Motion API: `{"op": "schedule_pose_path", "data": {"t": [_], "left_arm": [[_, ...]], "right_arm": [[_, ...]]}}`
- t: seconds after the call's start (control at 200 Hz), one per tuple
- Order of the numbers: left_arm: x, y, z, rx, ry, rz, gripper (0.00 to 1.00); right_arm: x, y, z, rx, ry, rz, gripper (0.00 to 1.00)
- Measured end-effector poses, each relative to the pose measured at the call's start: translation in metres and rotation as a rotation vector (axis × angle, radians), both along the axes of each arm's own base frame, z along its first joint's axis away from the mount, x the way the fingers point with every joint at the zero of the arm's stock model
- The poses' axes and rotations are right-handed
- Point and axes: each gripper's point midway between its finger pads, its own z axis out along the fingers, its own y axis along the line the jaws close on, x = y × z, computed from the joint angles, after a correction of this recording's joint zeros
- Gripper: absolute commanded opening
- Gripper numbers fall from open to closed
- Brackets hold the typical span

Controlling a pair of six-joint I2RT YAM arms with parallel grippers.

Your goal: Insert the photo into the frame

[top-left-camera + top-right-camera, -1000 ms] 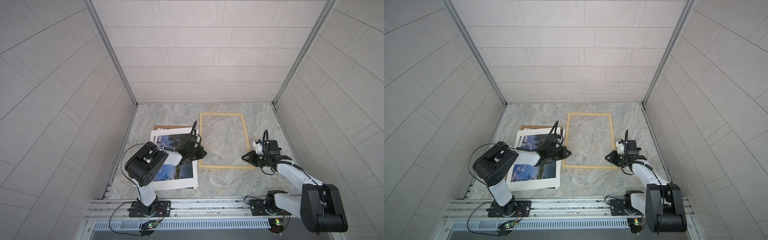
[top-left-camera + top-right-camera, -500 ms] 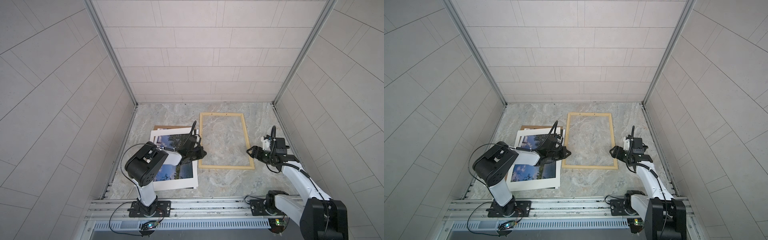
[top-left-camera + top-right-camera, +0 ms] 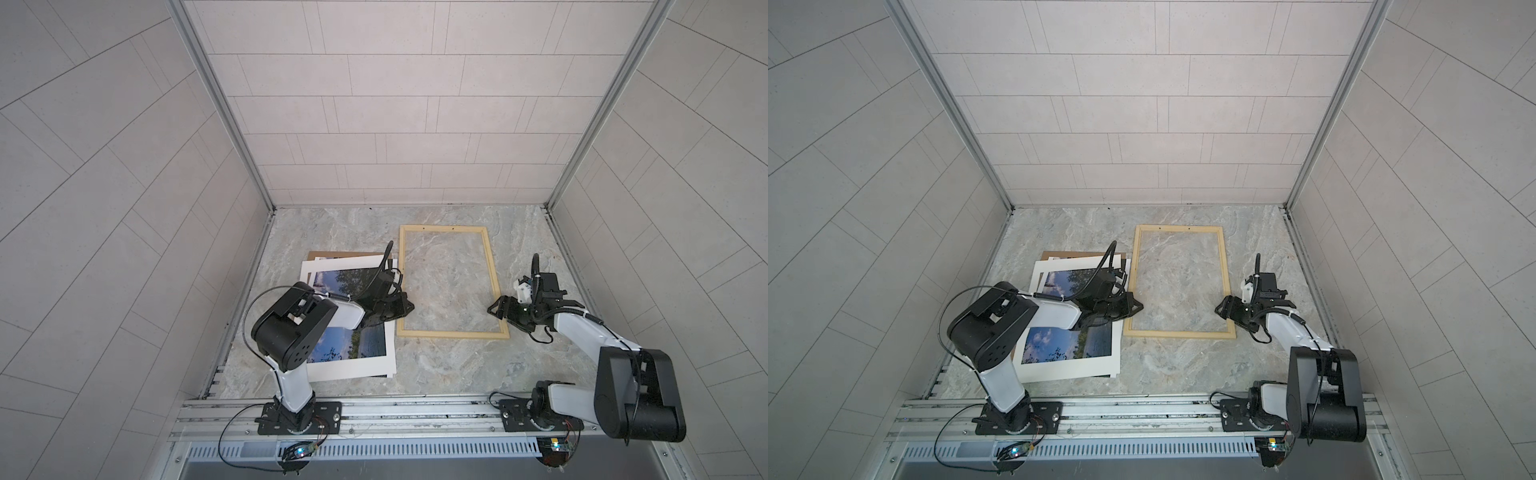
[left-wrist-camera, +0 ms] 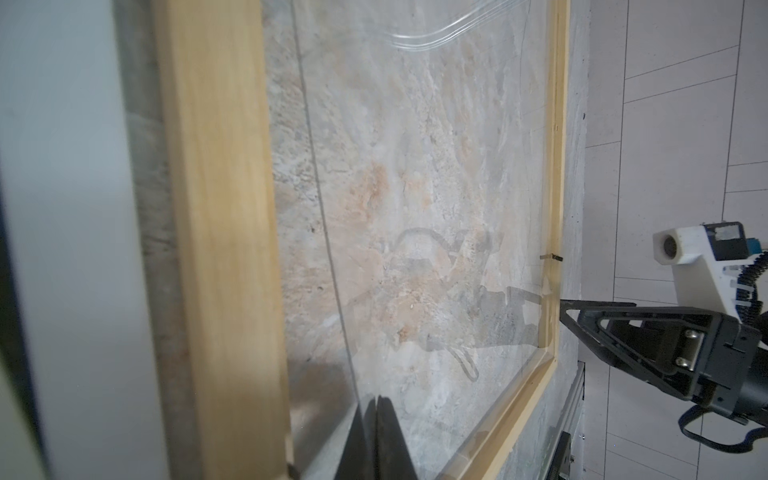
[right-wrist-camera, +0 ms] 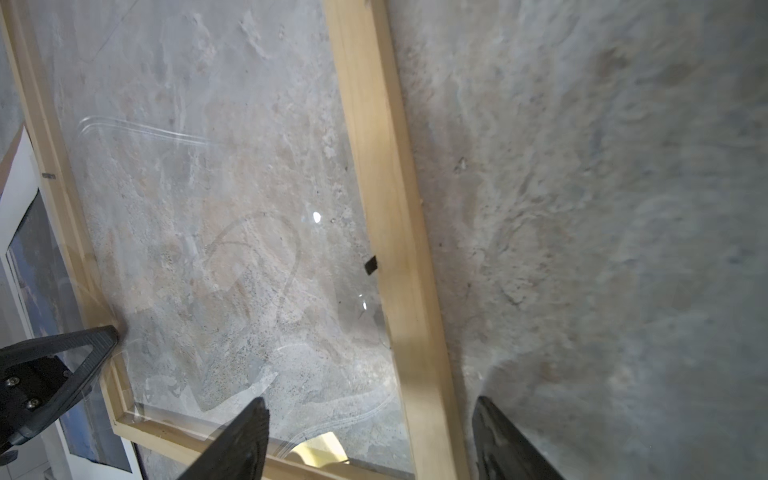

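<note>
The frame [image 3: 453,333] [image 3: 1179,333] of pale wood lies flat mid-table with a clear pane in it. Left of it the photo [image 3: 353,345] [image 3: 1067,345] lies face up, partly under my left arm. My left gripper [image 3: 409,307] [image 3: 1139,307] is shut, its tip at the frame's left bar; in the left wrist view the closed left gripper [image 4: 376,405] sits over the pane with nothing seen between its jaws. My right gripper [image 3: 494,309] [image 3: 1221,309] is open. In the right wrist view, my right gripper [image 5: 370,401] straddles the frame's right bar [image 5: 382,166] near the front corner.
A brown backing board [image 3: 332,254] sticks out from under the photo's far edge. Tiled walls close in the marble table [image 3: 457,374] on three sides. A metal rail [image 3: 415,409] with both arm bases runs along the front.
The right gripper has opened wide; it swung out to the right of the frame and came back over the right bar. The left arm, photo and frame have not moved.
</note>
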Motion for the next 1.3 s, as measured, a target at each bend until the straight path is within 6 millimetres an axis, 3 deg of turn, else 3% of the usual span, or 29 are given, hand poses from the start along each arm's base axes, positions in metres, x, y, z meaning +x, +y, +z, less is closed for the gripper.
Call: {"op": "schedule_pose_path", "data": {"t": [0.27,0.711,0.891,1.301], "left_arm": [[0.000,-0.001,-0.004,0.016,0.024,-0.012,0.01],[0.003,0.000,0.006,0.119,0.036,-0.082,0.41],[0.001,0.006,0.008,0.196,0.061,-0.106,0.51],[-0.016,0.037,0.029,0.401,0.139,-0.134,0.60]], "right_arm": [[0.001,0.002,0.001,0.023,-0.008,0.001,0.73],[0.003,0.004,0.003,0.033,-0.020,0.005,0.73],[0.007,0.006,0.008,0.054,-0.043,0.011,0.73],[0.013,0.011,0.013,0.093,-0.087,0.020,0.74]]}}
